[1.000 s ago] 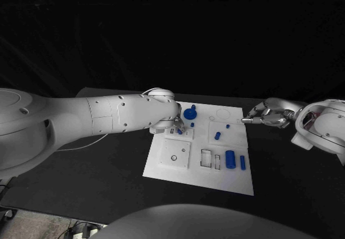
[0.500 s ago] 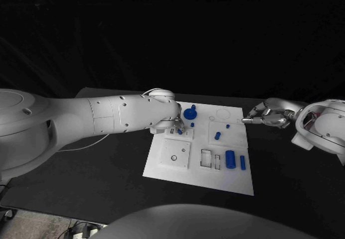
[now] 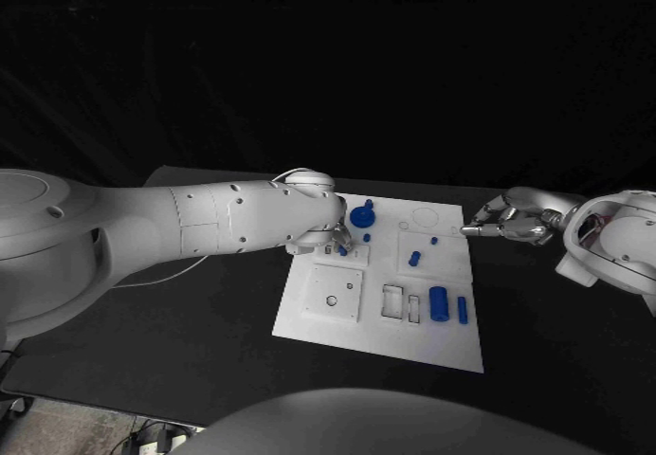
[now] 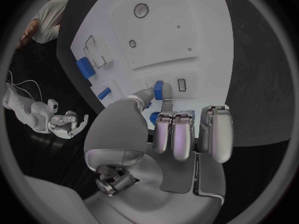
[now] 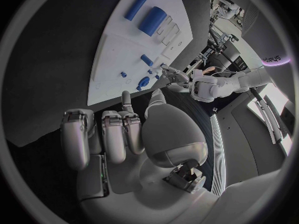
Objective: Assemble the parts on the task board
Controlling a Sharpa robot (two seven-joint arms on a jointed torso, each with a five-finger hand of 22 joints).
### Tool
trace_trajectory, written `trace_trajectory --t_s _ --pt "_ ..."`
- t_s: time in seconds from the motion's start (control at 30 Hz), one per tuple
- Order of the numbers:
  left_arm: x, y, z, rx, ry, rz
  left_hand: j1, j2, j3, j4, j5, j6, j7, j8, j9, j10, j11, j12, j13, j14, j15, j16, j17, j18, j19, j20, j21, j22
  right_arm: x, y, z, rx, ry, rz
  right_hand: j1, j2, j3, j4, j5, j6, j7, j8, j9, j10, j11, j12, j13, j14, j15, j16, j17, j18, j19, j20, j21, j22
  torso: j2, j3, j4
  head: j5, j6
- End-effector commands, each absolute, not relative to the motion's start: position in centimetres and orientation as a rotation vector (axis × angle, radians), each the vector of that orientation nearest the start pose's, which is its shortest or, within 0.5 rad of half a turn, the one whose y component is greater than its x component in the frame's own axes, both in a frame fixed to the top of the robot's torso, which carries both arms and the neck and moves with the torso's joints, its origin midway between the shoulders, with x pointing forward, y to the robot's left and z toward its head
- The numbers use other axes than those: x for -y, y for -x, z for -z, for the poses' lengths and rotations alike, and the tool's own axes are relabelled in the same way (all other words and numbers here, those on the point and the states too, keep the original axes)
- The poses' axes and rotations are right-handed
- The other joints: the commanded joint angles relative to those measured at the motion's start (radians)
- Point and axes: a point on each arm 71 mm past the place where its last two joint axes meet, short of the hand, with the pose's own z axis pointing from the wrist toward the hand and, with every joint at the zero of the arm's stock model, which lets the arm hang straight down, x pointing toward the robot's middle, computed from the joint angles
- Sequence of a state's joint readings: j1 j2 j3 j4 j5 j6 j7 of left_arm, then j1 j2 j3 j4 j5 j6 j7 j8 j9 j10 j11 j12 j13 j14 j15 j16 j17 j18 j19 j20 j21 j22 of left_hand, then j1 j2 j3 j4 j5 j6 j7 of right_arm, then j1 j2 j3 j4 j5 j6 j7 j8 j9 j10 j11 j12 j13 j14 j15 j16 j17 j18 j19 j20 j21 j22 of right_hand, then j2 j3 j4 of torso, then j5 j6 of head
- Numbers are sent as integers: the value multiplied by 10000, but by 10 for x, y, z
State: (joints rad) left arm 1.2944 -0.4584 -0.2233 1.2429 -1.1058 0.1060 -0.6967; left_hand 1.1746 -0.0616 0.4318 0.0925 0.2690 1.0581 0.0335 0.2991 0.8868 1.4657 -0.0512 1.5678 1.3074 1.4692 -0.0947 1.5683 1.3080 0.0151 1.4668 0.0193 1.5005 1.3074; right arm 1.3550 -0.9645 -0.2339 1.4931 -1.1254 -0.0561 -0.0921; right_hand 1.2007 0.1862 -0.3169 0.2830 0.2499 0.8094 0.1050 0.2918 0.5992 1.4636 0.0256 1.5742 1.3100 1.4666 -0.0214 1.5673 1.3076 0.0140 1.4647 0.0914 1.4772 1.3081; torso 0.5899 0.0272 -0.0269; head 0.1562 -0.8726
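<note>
Left hand (image 4: 177,129) pinches a small blue part (image 4: 159,89) at its fingertips, over the task board (image 3: 358,318) far-left area, beside a slot. Right hand (image 3: 509,224), fingers loosely curled and empty, hovers off the board's right edge; left is nearer.

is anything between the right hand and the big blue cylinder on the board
Nothing visible. The right hand hovers at the task board's far right edge; only bare board lies between it and the large blue cylinder.
</note>
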Motion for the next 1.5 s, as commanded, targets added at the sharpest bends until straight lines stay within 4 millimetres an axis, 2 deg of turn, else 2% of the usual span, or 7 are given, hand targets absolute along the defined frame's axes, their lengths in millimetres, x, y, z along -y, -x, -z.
trace_trajectory --t_s 0.03,0.33,0.53,0.67,0.83,0.97,1.5 --pt "-124 -509 253 -23411 699 75 109 37 270 -215 26 196 -198 -35 27 1050 -49 30 2634 1016 -66 25 2628 75 582 -72 -40 1895 274 -482 201 -20507 -427 -6107 79 8 -34 -52 32 -58 11 -62 -16 1072 -8 -34 2608 1042 7 35 2632 186 31 19 -60 2188 -4 3 -4 7 0" --pt "-124 -507 251 -23055 962 467 215 -30 317 -288 17 202 -196 -45 26 1050 -50 30 2634 1016 -67 25 2628 68 597 -76 -22 1918 275 -482 201 -20500 -445 -6090 84 8 -33 -53 33 -58 11 -64 -17 1072 -8 -34 2608 1042 7 35 2632 187 28 19 -64 2187 3 0 2 -24 0" --pt "-124 -505 250 -23000 944 477 194 -47 313 -256 -25 243 -192 -37 27 1050 -49 30 2634 1016 -70 25 2628 69 597 -79 -26 1916 274 -483 201 -20511 -443 -6077 104 7 -31 -61 36 -57 11 -71 -20 1072 -8 -34 2608 1042 7 35 2632 186 33 18 -61 2189 -14 10 -1 37 0" --pt "-125 -505 250 -23041 930 461 189 -45 313 -249 -31 246 -191 -37 26 1050 -48 30 2634 1016 -70 25 2628 71 592 -79 -35 1908 274 -483 201 -20510 -429 -6093 104 7 -31 -61 36 -57 11 -71 -20 1072 -8 -34 2608 1042 7 35 2632 186 33 18 -61 2189 -3 1 -2 -2 0" --pt "-126 -505 250 -23002 987 517 205 -51 321 -257 -39 243 -196 -41 25 1050 -50 30 2634 1016 -70 25 2628 72 593 -80 -36 1907 274 -483 202 -20517 -426 -6093 104 7 -31 -61 36 -57 11 -71 -20 1072 -8 -34 2608 1042 7 35 2632 186 33 18 -61 2189 -1 3 2 32 0" --pt "-126 -505 250 -22974 1003 565 239 -65 336 -277 -55 239 -201 -46 24 1050 -52 30 2634 1016 -72 25 2628 71 594 -81 -36 1909 274 -483 202 -20517 -430 -6093 104 7 -31 -61 36 -57 11 -71 -20 1072 -8 -34 2608 1042 7 35 2632 186 33 18 -61 2189 3 -2 0 2 0" --pt "-126 -504 252 -23230 747 384 316 -93 370 -323 -85 238 -200 -55 23 1050 -56 30 2634 1016 -74 25 2628 78 581 -83 -62 1887 274 -483 202 -20517 -429 -6104 139 9 -25 -74 41 -55 11 -81 -25 1072 -8 -34 2608 1042 6 35 2632 189 21 18 -75 2184 -2 4 0 26 0"
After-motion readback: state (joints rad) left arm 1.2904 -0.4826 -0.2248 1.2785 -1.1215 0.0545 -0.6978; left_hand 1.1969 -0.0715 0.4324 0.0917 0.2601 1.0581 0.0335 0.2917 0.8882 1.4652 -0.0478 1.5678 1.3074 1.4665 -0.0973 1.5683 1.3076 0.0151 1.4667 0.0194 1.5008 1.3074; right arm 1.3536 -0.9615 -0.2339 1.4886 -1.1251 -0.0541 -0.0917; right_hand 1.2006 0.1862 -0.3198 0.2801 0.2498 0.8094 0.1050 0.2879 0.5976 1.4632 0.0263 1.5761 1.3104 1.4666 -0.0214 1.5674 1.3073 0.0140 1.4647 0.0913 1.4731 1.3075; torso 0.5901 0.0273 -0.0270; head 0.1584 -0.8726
